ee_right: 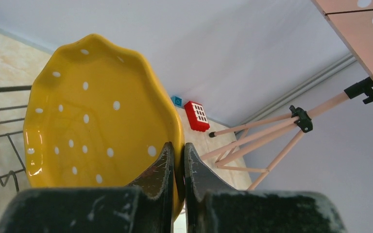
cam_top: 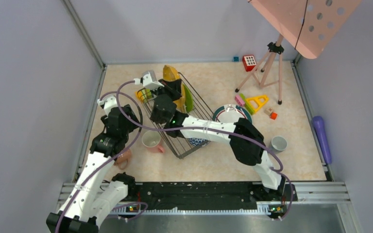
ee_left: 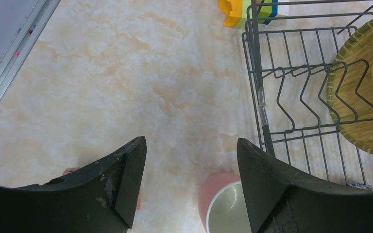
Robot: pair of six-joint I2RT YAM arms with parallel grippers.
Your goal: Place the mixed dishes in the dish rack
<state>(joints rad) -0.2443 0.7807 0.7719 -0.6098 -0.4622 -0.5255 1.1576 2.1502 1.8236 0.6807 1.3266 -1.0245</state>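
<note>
The dark wire dish rack [cam_top: 184, 131] lies on the table and shows in the left wrist view [ee_left: 301, 97]. A lime green plate [cam_top: 188, 99] stands in it, and a blue-white bowl [cam_top: 197, 141] lies at its near end. My right gripper [cam_top: 172, 90] is shut on the rim of the yellow dotted plate [ee_right: 92, 111] and holds it upright over the rack's far end. My left gripper [ee_left: 192, 145] is open and empty above a pink mug [ee_left: 218, 194]. A second pink mug [cam_top: 123, 156] sits under the left arm. The white rimmed plate [cam_top: 230, 114] and the grey-blue mug [cam_top: 278, 143] sit to the right.
A pink music stand on a tripod [cam_top: 272, 58] stands at the back right. Small toy blocks [cam_top: 255, 102] lie near its legs and a red block [cam_top: 249, 61] sits by the back wall. A purple object [cam_top: 321, 138] lies at the right edge.
</note>
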